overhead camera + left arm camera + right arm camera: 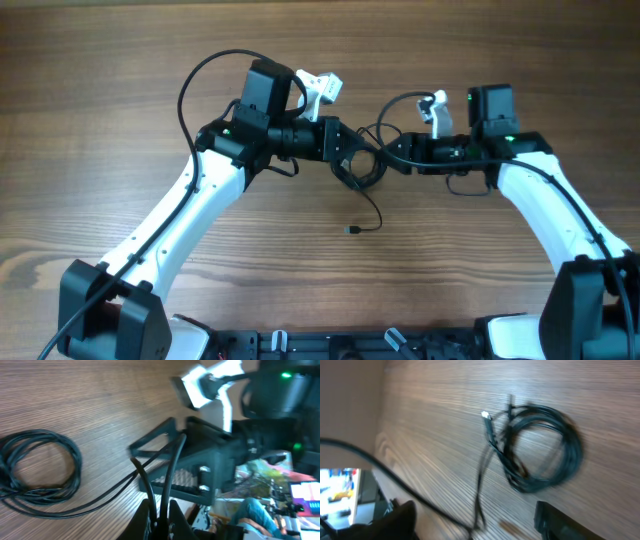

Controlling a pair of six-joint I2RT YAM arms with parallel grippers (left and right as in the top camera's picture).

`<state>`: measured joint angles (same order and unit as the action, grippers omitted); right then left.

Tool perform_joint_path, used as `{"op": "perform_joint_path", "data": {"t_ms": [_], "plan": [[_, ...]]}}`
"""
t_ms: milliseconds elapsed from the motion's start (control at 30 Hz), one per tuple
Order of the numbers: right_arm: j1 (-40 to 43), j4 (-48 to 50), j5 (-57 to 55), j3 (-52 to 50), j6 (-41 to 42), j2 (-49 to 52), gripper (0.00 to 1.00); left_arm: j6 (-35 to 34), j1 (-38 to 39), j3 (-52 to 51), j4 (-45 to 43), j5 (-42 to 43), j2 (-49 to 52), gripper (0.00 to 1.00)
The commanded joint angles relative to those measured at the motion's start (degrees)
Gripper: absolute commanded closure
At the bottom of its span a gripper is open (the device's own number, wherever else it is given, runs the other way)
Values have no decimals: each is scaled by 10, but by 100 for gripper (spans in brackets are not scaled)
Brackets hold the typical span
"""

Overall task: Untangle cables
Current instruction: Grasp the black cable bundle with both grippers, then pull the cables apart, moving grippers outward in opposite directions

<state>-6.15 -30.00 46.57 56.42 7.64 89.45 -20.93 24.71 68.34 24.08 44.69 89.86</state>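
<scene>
At mid-counter (100, 80), where your two arms meet, the cables (362, 172) sit bunched in a small dark coil between the two hands. One thin strand trails from the coil toward the near edge and ends in a small plug (352, 231), lying loose on the wood well clear of both arms. Your left hand (345, 160) comes in from the left, level with the coil. In its wrist view that hand (161, 522) has its fingers drawn narrow, and two or three thin strands are pinched between them. Those strands run out taut over the wood to the coil (76, 467), which lies flat in several overlapping loops at the left of that view. Your right hand (390, 155) faces it from the other side. In the right wrist view this hand (475, 510) stands wide, with dark fingers (402, 520) at the bottom corners. Blurred strands drop from the coil (576, 455) into the gap between them, and you cannot tell whether they touch either finger. A pale plug tip (485, 415) pokes out just beside the coil's upper left edge.
</scene>
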Motion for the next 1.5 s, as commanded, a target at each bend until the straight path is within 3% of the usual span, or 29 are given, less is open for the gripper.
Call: {"op": "perform_joint_path", "data": {"t_ms": [0,33,67,100,167,267,300,433,567,633,700,900,1033,1267,1367,1400,1467], "plan": [[-34,50,15,9,37,16,82,-6,-3,3,-7,44,-13,96],[-44,66,-39,9,82,16,96,-5,-3,3,-7,42,-13,96],[-50,66,-95,9,120,16,96,-5,-3,3,-5,33,-13,90],[-53,49,-180,9,164,16,96,-5,-2,3,14,-19,-13,65],[-54,-44,-330,9,256,16,96,-5,-2,3,83,-154,-13,45],[-54,-163,-476,9,303,16,96,-6,-2,3,141,-312,-12,42],[-54,-176,-480,9,302,16,96,-6,-2,3,144,-326,-12,41],[-55,-182,-330,9,195,16,96,-6,-2,3,118,-327,3,38],[-55,-205,-331,9,225,16,96,28,-1,3,43,-292,62,38],[-55,-212,-334,9,226,16,96,64,1,3,-9,-282,101,30],[-55,-225,-353,9,235,16,96,88,8,3,-42,-282,131,29],[-55,-238,-375,9,234,16,96,118,48,3,-137,-301,218,36],[-55,-238,-375,9,234,16,96,161,77,3,-140,-329,257,39],[-55,-239,-375,9,234,16,96,162,108,2,-117,-386,284,46],[-55,-238,-375,9,234,16,96,162,108,2,-96,-466,285,88],[-55,-239,-375,9,234,16,96,162,108,2,-87,-494,285,96],[-55,-241,-379,9,223,16,96,162,101,2,-61,-528,284,96]]}}
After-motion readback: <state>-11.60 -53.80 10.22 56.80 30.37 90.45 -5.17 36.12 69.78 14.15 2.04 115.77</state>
